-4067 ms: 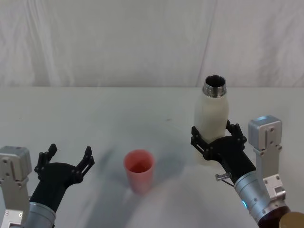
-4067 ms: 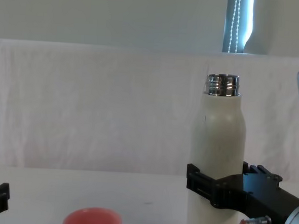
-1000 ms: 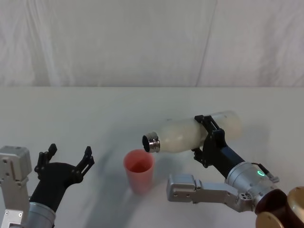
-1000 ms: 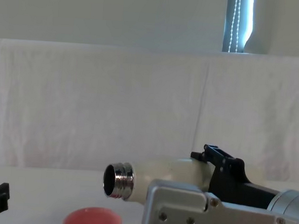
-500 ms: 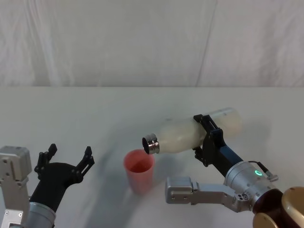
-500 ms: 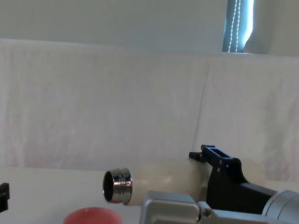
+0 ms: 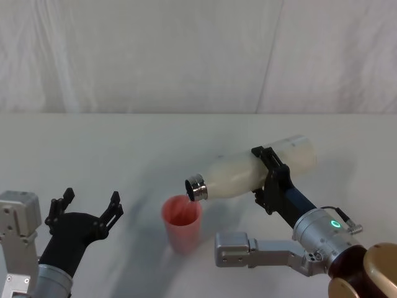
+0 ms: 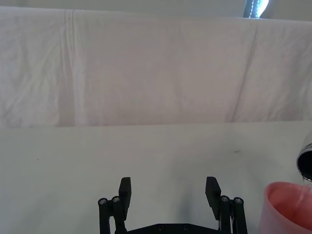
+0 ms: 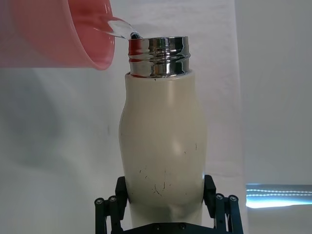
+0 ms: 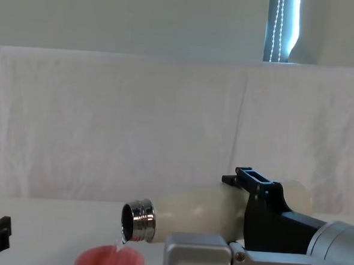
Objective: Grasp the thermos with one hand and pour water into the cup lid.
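Right gripper (image 7: 268,178) tipping the thermos (image 7: 251,174) over the cup lid (image 7: 182,222).

The thermos lies nearly level above the table (image 7: 155,139), chrome neck pointing left and slightly down; a thin trickle falls into the cup. Fingers clamp its body, hiding part of it. Left gripper (image 7: 87,208) rests near the front-left edge, fingers spread wide.
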You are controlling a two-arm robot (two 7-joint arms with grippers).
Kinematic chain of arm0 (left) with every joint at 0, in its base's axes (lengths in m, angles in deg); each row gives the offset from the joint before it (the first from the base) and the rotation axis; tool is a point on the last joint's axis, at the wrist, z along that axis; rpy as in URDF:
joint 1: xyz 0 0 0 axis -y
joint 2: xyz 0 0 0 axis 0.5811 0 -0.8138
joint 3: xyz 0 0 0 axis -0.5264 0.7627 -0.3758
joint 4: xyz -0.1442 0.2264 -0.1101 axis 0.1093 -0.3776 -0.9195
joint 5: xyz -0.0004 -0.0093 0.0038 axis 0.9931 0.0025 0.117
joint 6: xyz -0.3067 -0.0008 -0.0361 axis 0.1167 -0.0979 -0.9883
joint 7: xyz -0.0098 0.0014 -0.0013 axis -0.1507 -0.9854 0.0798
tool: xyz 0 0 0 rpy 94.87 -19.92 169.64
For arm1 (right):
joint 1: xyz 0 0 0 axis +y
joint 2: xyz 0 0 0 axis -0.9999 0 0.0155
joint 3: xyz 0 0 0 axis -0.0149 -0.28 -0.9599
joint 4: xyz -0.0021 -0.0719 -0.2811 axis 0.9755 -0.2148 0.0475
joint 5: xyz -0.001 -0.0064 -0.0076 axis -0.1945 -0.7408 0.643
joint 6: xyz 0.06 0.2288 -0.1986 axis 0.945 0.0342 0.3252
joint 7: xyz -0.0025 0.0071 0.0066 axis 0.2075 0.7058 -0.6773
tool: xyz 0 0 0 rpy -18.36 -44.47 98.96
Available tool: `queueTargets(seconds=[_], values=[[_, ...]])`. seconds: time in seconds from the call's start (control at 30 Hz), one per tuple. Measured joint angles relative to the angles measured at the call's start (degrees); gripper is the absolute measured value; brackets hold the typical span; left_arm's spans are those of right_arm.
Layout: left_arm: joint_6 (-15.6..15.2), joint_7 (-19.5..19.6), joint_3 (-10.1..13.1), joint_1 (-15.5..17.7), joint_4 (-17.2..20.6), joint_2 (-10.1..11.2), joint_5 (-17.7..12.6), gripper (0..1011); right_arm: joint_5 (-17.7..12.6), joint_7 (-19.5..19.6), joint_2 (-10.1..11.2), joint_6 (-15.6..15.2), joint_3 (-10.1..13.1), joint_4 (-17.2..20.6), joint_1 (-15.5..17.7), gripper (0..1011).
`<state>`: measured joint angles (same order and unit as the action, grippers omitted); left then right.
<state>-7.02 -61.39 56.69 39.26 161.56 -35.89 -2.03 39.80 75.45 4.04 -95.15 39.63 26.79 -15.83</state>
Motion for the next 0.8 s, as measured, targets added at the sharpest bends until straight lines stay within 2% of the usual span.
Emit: queueTargets(seconds=[0.8], values=[[0.00,0.00,0.00,0.00,0.00,0.00,0.00,1001,0.30,0.22,0.20,-0.01,-0.17,0.22,-0.27,951]])
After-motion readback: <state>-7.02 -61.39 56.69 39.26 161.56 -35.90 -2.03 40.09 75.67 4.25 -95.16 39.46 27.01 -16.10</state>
